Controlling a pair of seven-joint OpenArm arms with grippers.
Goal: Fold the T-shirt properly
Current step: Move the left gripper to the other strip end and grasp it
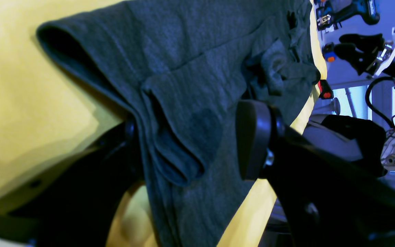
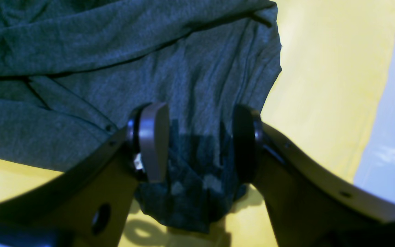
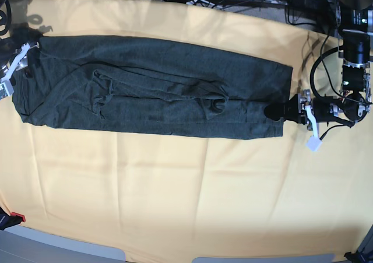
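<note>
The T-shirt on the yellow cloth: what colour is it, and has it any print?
The T-shirt is dark charcoal-green, heathered, with no print; the base view shows it best.

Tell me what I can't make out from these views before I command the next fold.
- Left gripper: in the left wrist view the T-shirt drapes over one of the jaws, hiding whether they pinch it.
- Right gripper: in the base view it is cut off by the left edge.
- Shirt's underside layers: in the base view the top fabric covers them.
- Yellow cloth: its near edge runs off the base view's bottom.
</note>
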